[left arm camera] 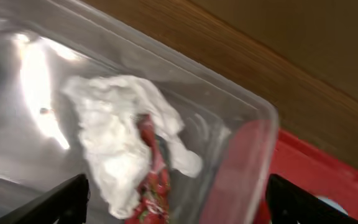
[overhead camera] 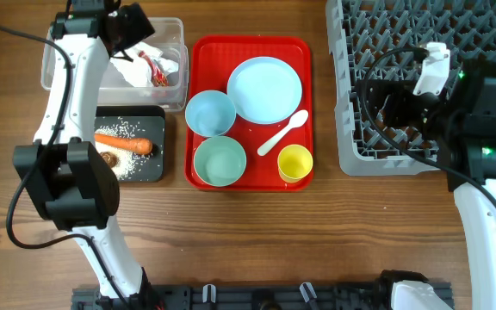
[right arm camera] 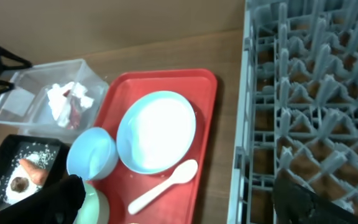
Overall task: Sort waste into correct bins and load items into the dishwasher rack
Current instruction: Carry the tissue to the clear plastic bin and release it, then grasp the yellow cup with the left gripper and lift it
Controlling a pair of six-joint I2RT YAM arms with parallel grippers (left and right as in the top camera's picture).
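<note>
A crumpled white napkin (left arm camera: 114, 137) and a red crinkled wrapper (left arm camera: 151, 174) lie together inside the clear plastic tub (left arm camera: 253, 109), directly below the left jaws. Those jaws hang spread and pinch nothing. Nearer the arm's base than those jaws, the shallow black tray (overhead camera: 145, 120) holds the orange carrot piece (overhead camera: 123, 142), loose white rice grains (overhead camera: 127, 165) and a small brown lump (overhead camera: 110, 158).

Sorting looks finished, so loading is the step in hand. The right jaws hover spread and empty over the near edge of the large grey lattice rack (right arm camera: 303, 93). To their left, the flat red tray (overhead camera: 248, 41) carries the pale blue round plate (overhead camera: 264, 89), pale blue bowl (overhead camera: 210, 113), mint-green bowl (overhead camera: 220, 162), small yellow cup (overhead camera: 295, 162) and white plastic spoon (overhead camera: 282, 133).

The next move probably calls for the left jaws to reach across to the cup and close on it.
</note>
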